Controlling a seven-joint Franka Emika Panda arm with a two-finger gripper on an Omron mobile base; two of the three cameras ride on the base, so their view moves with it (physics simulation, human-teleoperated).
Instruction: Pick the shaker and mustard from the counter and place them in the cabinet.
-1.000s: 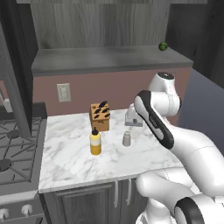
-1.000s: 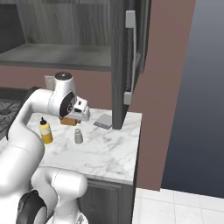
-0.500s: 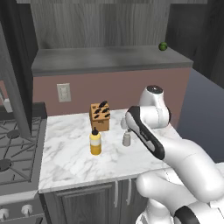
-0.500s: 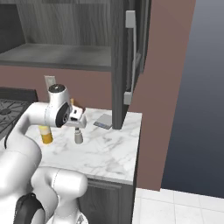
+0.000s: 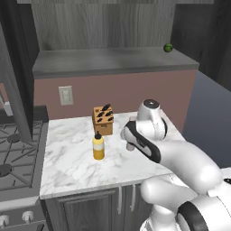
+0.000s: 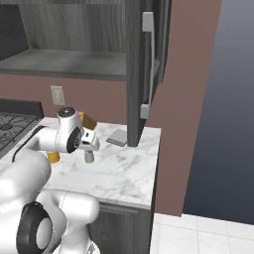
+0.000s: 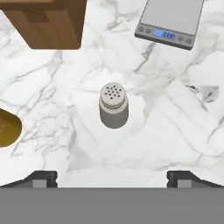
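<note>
Since the earlier frames our arm has swung lower over the tabletop (image 5: 72, 158), and the gripper (image 7: 112, 177) now hangs right above the shaker (image 7: 113, 105), where before it was higher and off toward the wall. The jaws stand wide apart, nothing between them; in the hand view their two dark tips sit far to either side, with the shaker upright between and ahead of them, not touched.

The shaker, mustard (image 5: 98, 145) and the rest have not shifted. We see the shaker standing on the marble near the middle of the tabletop, its holed cap facing the hand camera. The mustard stands upright just beside it, toward the stove (image 5: 13, 162). The knife block (image 5: 103, 120) sits behind both, near the wall. A flat grey scale (image 7: 169, 22) lies beyond the shaker. Above, the cabinet (image 6: 69, 63) is open, its shelf bare apart from a small green fruit (image 5: 168, 48) at one end.
</note>
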